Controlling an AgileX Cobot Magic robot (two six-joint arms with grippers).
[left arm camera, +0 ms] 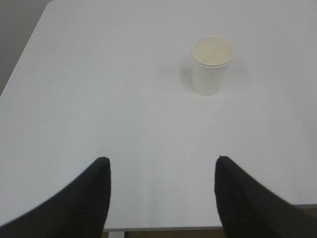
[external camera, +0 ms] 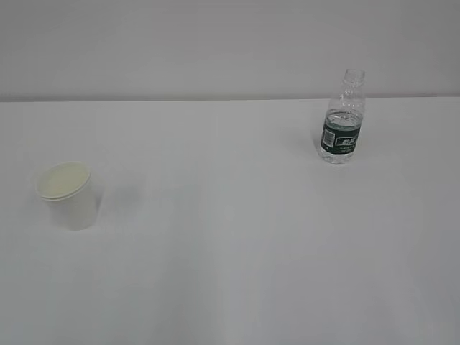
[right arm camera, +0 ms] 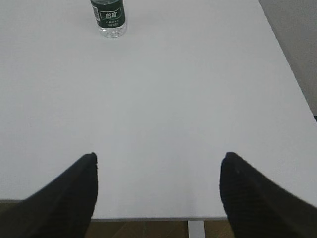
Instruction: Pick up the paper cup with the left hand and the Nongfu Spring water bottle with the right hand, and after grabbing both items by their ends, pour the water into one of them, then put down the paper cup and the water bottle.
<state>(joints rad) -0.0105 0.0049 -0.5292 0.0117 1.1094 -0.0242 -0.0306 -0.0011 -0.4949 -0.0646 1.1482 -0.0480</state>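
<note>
Here the paper cup (external camera: 68,195) is standing upright on the white desk (external camera: 237,237), toward the desk's left side in the exterior view, with its cream inside showing through the open mouth. The water bottle (external camera: 342,121) is standing upright too, well apart from the cup, over on the right and closer to the desk's far edge; its neck is uncapped and its dark green label is facing the camera. Neither arm is showing in the exterior view.

In the left wrist view the left hand (left arm camera: 161,198) is hanging over the near edge of the desk, its two black fingers (left arm camera: 84,201) spread wide with nothing between them. The cup (left arm camera: 212,64) is sitting ahead of it and a little to the right, well clear of the fingertips, and the desk's far left corner is showing at the top of that view.

In the right wrist view the right hand (right arm camera: 158,196) is likewise hovering at the near edge, fingers (right arm camera: 252,196) parted wide and gripping nothing. Only the lower part of the bottle (right arm camera: 109,17) is showing there, far ahead and to the left, cut off by the top of the picture, while the desk's right edge is running along the right side.
</note>
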